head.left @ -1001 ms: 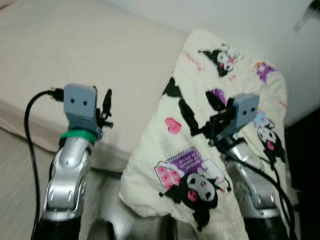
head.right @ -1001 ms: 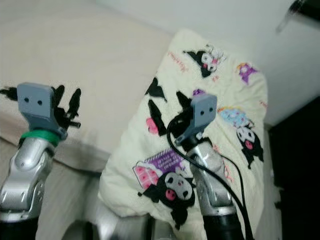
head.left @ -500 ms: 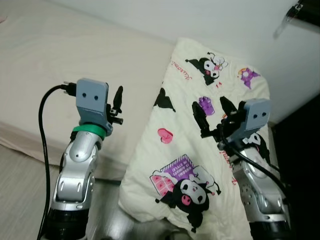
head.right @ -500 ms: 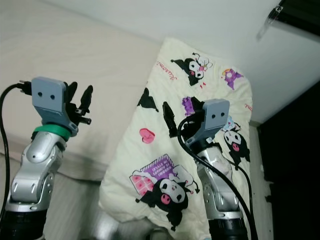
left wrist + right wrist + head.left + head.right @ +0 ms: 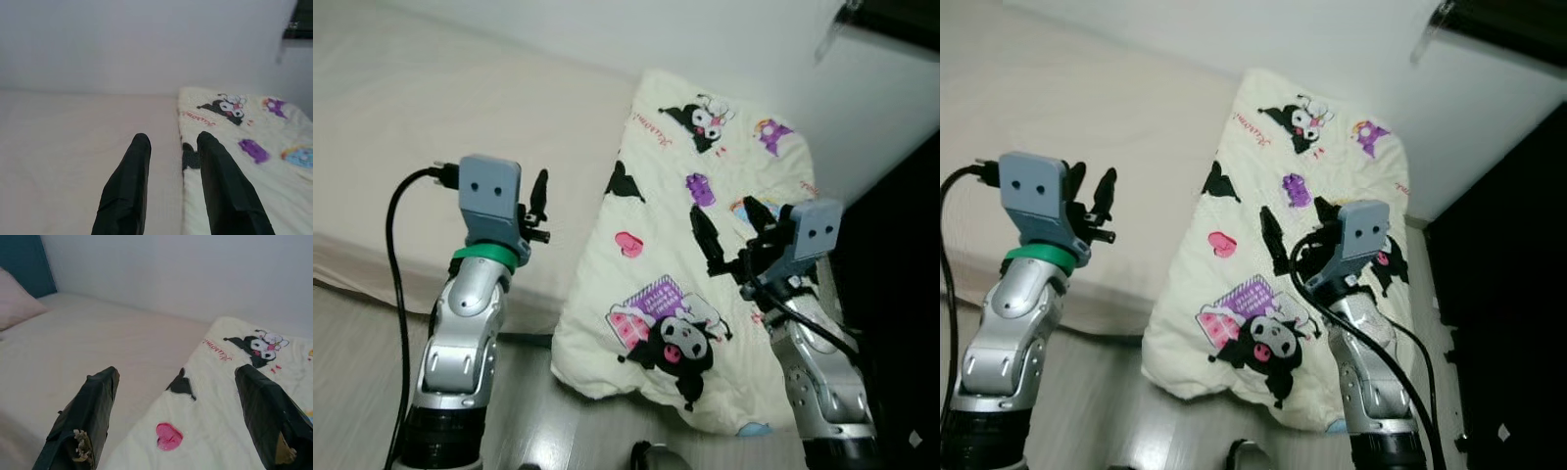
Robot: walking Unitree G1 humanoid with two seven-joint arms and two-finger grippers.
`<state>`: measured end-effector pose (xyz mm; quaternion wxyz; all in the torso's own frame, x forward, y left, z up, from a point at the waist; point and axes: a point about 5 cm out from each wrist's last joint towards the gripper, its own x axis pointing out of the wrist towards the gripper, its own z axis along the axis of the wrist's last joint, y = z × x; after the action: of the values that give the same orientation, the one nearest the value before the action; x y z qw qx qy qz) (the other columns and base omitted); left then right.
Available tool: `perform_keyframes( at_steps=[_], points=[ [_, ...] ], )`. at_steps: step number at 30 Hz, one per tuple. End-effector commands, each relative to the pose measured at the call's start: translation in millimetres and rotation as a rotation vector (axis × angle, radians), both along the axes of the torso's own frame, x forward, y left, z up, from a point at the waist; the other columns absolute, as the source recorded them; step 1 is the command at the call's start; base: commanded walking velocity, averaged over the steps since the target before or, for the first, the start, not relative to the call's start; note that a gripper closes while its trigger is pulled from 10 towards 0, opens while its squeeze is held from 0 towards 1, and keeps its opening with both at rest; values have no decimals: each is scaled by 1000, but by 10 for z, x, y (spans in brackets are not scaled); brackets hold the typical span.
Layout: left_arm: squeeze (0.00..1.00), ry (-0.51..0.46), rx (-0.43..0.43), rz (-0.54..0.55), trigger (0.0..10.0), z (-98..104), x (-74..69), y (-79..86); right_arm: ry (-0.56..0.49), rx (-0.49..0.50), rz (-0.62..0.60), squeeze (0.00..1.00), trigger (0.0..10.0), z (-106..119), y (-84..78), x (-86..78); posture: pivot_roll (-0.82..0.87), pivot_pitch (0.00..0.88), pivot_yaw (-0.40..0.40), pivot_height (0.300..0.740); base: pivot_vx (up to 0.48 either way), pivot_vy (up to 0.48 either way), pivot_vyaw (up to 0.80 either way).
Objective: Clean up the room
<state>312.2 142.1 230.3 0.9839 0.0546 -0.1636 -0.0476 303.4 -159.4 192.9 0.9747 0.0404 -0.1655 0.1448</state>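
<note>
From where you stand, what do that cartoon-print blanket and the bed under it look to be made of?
The cartoon-print blanket looks like soft, padded fabric, matte cream with printed characters; it drapes over the bed edge and puckers like quilting. The bed seems covered in a smooth, pale beige cloth sheet, matte with faint creases. The exact fibres cannot be told.

Soft, even indoor light; left wrist view blurred, the others fairly sharp, slightly grainy, with faint shadows.

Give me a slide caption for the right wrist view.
Right gripper, fingers wide open, above the cartoon-print blanket draped over the bed.
</note>
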Motion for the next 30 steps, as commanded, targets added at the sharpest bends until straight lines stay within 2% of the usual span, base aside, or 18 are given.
perform_keyframes(
  at_steps=[1, 12, 16, 30],
  points=[
    [0, 19, -4, -15, 10000, -66, -1, -27, 24, 7, -24, 0, 10000, -65, -58, -15, 28, 130, -101, 691, -409, 0, 0],
    [0, 26, -18, -58, 10000, -60, 2, -69, 27, 26, -40, 0, 10000, -79, -71, -19, 27, 128, -89, 691, -31, 0, 0],
    [0, 27, 36, -53, 10000, -69, 22, -76, 27, 29, -44, 0, 10000, -84, -71, -34, 26, 130, -84, 691, 475, 0, 0],
    [0, 43, 25, -33, 10000, -84, 39, -31, 27, 32, -49, 0, 10000, -97, -72, -52, 28, 135, -76, 691, 480, 0, 0]
  ],
)
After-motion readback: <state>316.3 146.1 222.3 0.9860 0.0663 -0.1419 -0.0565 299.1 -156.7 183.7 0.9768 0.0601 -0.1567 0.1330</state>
